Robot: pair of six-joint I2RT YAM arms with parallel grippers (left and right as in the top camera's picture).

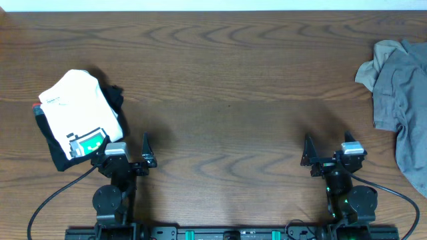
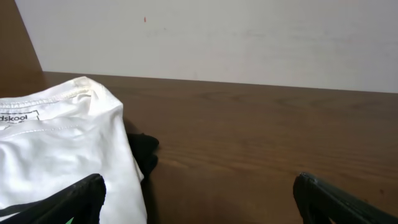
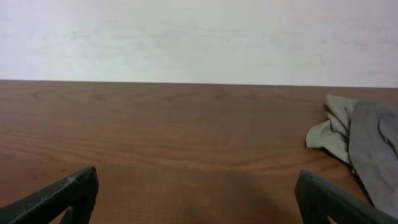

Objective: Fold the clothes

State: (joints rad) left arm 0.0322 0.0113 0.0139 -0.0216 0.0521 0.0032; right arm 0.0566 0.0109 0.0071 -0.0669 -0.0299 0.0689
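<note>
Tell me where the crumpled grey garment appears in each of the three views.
Overhead: the grey garment lies crumpled at the right edge, upper half.
Left wrist: not in view.
Right wrist: at the right edge, around middle height.
Shared landmark: the wooden table, whose far edge meets the pale wall in all three.

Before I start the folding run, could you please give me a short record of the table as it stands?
table: brown wood
grey clothes: crumpled heap at the right edge, unfolded, partly out of the overhead frame
white garment: folded, on the left, lying on a black garment
left fingers: open, empty, close beside the white garment
right fingers: open, empty, apart from the grey clothes
task status: grey clothes not yet folded
</note>
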